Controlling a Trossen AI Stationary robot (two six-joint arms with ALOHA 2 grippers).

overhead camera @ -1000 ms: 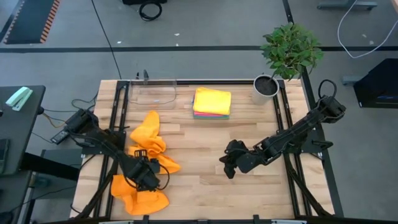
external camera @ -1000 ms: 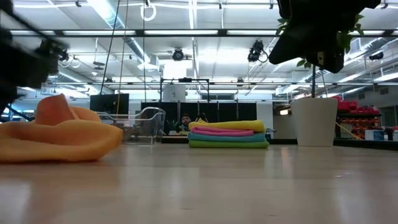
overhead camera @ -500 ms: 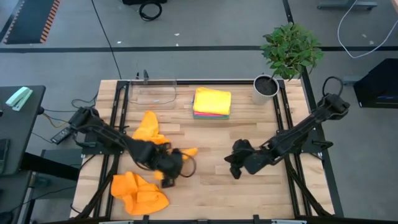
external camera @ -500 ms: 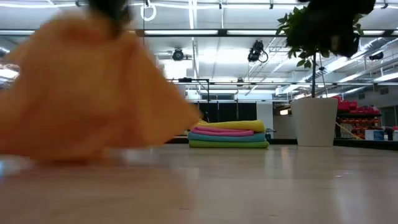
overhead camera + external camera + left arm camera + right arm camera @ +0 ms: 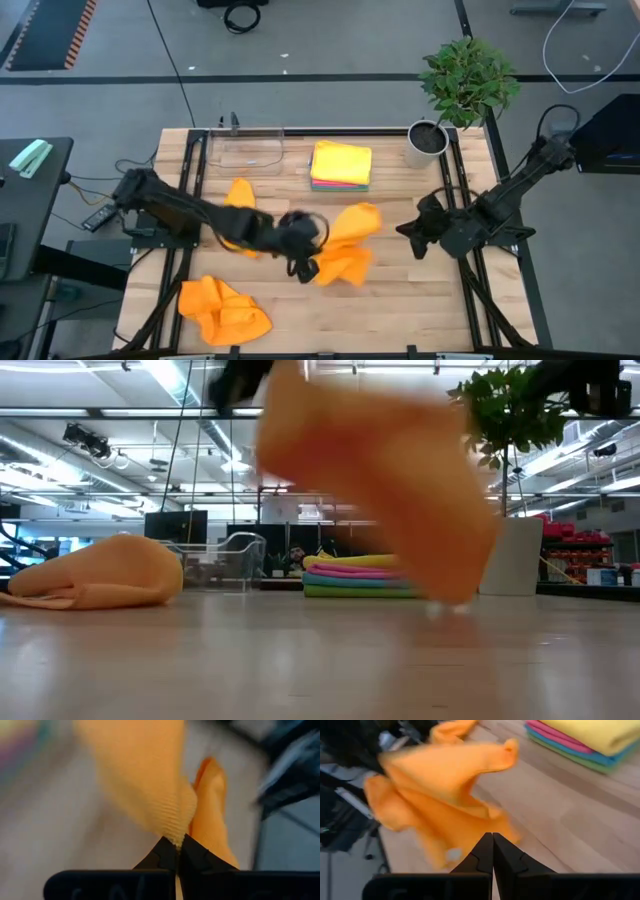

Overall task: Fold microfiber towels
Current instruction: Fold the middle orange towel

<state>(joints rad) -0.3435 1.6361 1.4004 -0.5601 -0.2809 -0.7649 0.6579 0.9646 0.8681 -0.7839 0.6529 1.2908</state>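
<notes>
Orange towel [image 5: 347, 245] lifted at centre of the high view, pinched at one edge by the left claw [image 5: 303, 262], fingertips closed on the cloth. Second orange towel [image 5: 223, 310] crumpled at lower left of that frame, lying on the wooden worktop [image 5: 420, 305]. Third orange cloth [image 5: 238, 195] at left of centre, partly under the left arm. Folded stack of towels [image 5: 341, 164] at upper centre, yellow on top, just beside the clear tray [image 5: 245, 148] at upper left. Potted plant [image 5: 455, 90] at upper right. Right claw [image 5: 412, 234] at right of centre, raised off the worktop, well apart from the lifted towel, fingers pressed together and holding nothing.

Low view: lifted towel a blurred orange mass [image 5: 385, 470] filling upper centre, hanging clear of the worktop, something the overhead frame cannot settle. Crumpled orange towel [image 5: 100, 572] at left; stack [image 5: 362, 576] at centre with pink, blue and green layers visible under the yellow, colours barely seen from above. Left claw not clearly visible here.

Left wrist view: closed finger [image 5: 165, 855] tips meeting on the ribbed orange edge [image 5: 155, 800]; grip shown plainly only here.

Right wrist view: shut finger [image 5: 485, 851] tips at bottom centre, empty; beyond them the spread orange towel [image 5: 445, 795] in mid-air, and the coloured stack [image 5: 590, 740] at upper right.
</notes>
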